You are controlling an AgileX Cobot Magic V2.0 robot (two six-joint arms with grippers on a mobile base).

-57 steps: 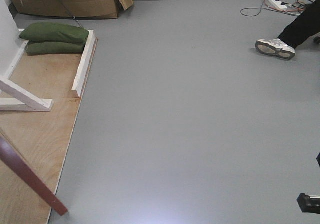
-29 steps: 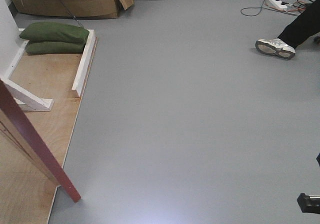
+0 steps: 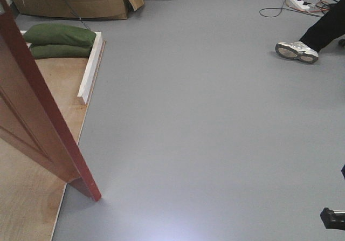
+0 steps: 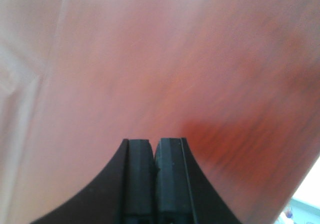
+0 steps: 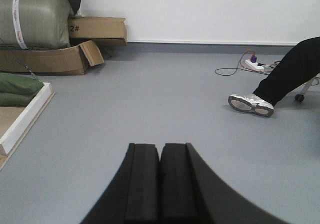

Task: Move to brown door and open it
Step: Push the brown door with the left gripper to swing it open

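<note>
The brown door [image 3: 38, 122] stands at the left of the front view, its glossy reddish edge slanting down to a bottom corner on the grey floor. Its blurred reddish surface [image 4: 165, 68] fills the left wrist view. My left gripper [image 4: 154, 143] is shut, its tips close to the door's face; contact cannot be told. My right gripper [image 5: 160, 147] is shut with nothing in it, pointing over bare grey floor. The door's handle is out of view.
A plywood platform [image 3: 32, 214] with a white rail [image 3: 90, 68] and green sandbags [image 3: 58, 41] lies left. A cardboard box [image 3: 75, 4] sits at the back. A person's shoe [image 3: 296, 51] and a power strip [image 3: 299, 4] are at the right.
The door's edge has swung rightward and further into the front view, its bottom corner moving right over the floor and now hiding the white brace. Nothing else has moved.
</note>
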